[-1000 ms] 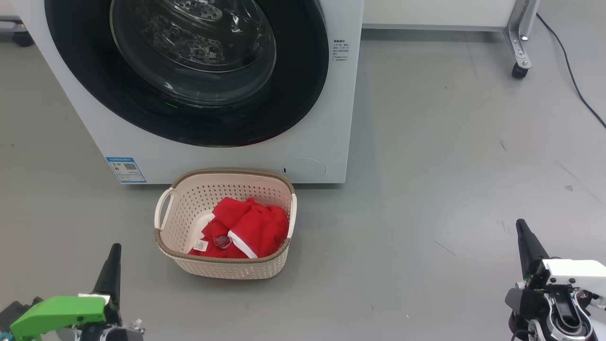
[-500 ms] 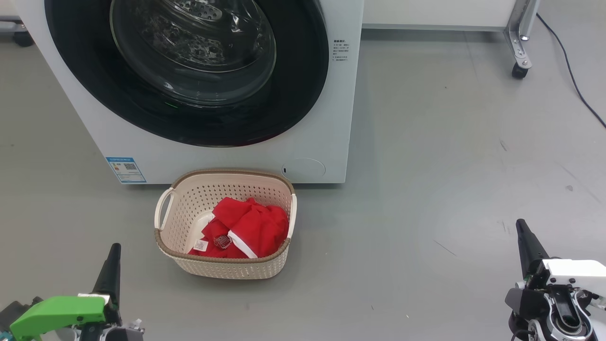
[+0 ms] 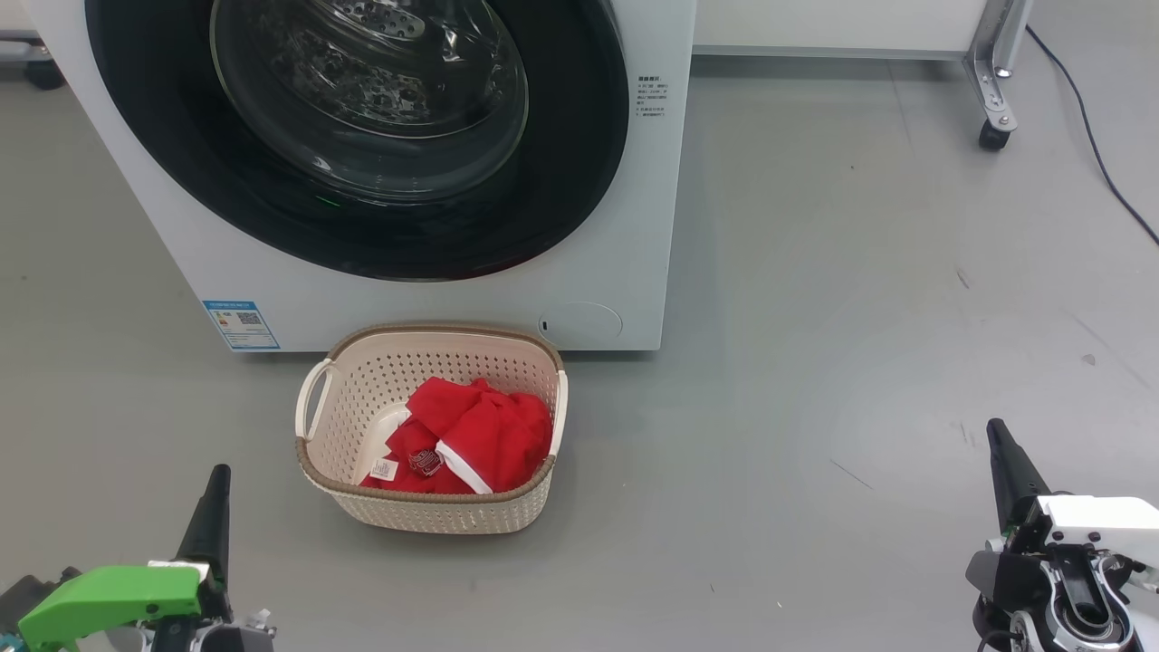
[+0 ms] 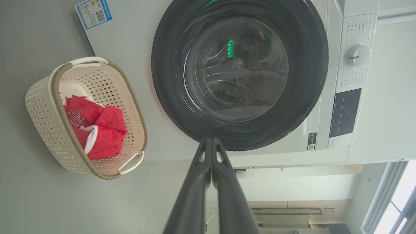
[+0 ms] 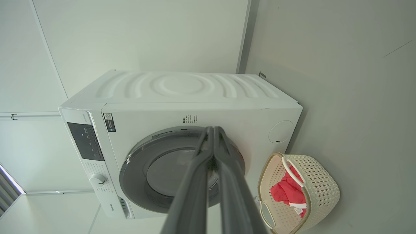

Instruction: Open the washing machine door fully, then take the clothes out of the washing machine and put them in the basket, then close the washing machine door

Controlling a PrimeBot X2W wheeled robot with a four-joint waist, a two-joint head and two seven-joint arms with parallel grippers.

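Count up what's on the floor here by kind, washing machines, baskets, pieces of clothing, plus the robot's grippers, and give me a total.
washing machine: 1
basket: 1
clothes, one red garment lying in the basket: 1
grippers: 2, the left gripper and the right gripper, both shut
Total: 5

The place reads as a lab or test room rather than a home. The washer (image 3: pixel 665 226) stands alone on a bare grey floor (image 3: pixel 860 317) (scuffed here and there), backed by plain white wall panels (image 5: pixel 146 32). At the floor's far right edge stand a metal frame (image 3: pixel 996 54) on a caster (image 3: pixel 993 136) and a loose black cable (image 3: pixel 1090 136).
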